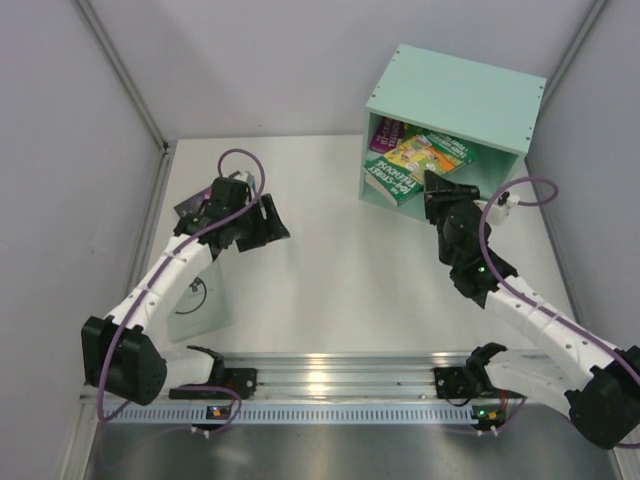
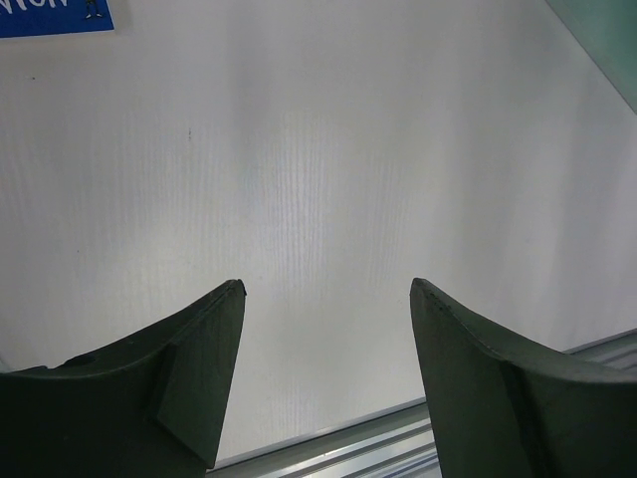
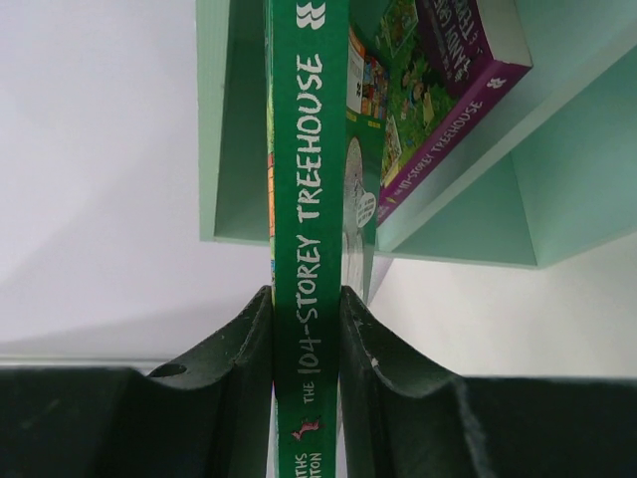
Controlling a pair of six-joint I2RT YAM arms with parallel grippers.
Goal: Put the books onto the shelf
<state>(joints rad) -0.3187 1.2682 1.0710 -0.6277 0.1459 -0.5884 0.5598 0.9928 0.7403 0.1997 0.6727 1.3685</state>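
The mint-green shelf (image 1: pixel 455 92) stands at the back right with its opening toward me. My right gripper (image 1: pixel 433 192) is shut on the spine of a green book (image 1: pixel 393 183) that lies half inside the opening. In the right wrist view the green book (image 3: pixel 309 179) sits pinched between both fingers of the right gripper (image 3: pixel 307 299). A purple book (image 3: pixel 460 85) and a green-and-yellow book (image 1: pixel 432 152) lie inside the shelf (image 3: pixel 562 199). My left gripper (image 1: pixel 268 222) hovers open over bare table, and the left gripper (image 2: pixel 328 289) has nothing between its fingers. A blue book corner (image 2: pixel 52 14) lies beyond it.
A dark book edge (image 1: pixel 186 213) peeks out under the left arm. A pale sheet (image 1: pixel 200 300) lies beside the left arm's base. A metal rail (image 1: pixel 330 385) runs along the near edge. Grey walls close in the table on both sides.
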